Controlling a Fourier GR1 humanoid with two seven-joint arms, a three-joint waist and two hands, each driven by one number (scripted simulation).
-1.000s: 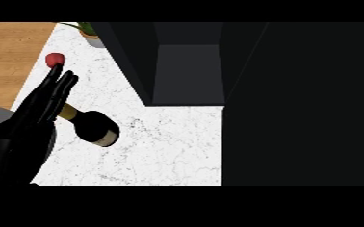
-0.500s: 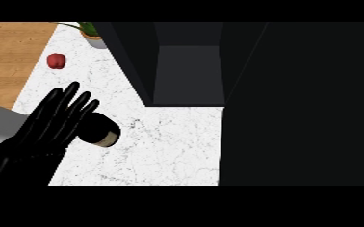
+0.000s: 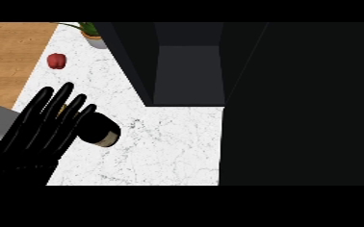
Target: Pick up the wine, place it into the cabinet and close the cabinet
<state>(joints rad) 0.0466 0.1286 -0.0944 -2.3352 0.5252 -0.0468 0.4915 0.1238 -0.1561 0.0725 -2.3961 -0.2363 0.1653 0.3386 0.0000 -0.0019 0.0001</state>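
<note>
In the head view, my left hand [image 3: 44,125] lay over the wine [image 3: 99,130] near the left edge of the white marble bench [image 3: 171,149]. Its black fingers [image 3: 60,98] were stretched out straight and spread, pointing up toward the far side of the bench; they were not curled round the bottle. The wine stood upright on the bench, only its dark body and a pale band showing to the right of my fingers and a bit of its gold neck between them, the rest hidden under my hand. I could not tell from this view whether my palm pressed on it or only hung above it.

Beyond my fingertips, toward the far left corner of the bench, a small red fruit [image 3: 56,60] sat right at the left edge, where the marble met a strip of wood [image 3: 21,53]. Further back at the far edge stood a potted plant [image 3: 91,32], with green leaves over a grey pot.

The cabinet [image 3: 188,72] rose at the far side of the bench, dark, with its inside showing as a grey recess. It stood well apart from the wine. A wide dark panel [image 3: 292,106] filled the right side of the view. My right hand did not show.
</note>
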